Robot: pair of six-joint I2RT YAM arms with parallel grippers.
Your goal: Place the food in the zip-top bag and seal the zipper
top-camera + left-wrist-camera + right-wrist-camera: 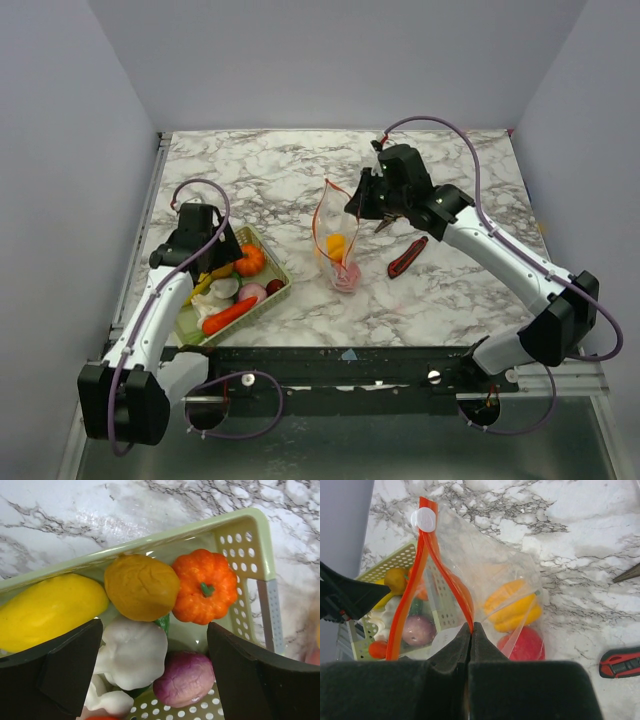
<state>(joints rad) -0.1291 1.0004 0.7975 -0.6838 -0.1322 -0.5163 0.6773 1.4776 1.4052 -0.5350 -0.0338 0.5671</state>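
Left gripper (155,647) is being held spread above glossy toy food (142,587) in pale green mesh basket (150,540); transparent zip-top bag (495,565), to its right, is being pinched at red-orange zipper (422,550) by right gripper (471,630).

I'm seeing a white marble tabletop (270,170) w/ grey veins mid frame; plain pale lavender back wall (330,60) up top, side walls (60,200) at frame L & R; black rail (340,358) along bottom; light's even.
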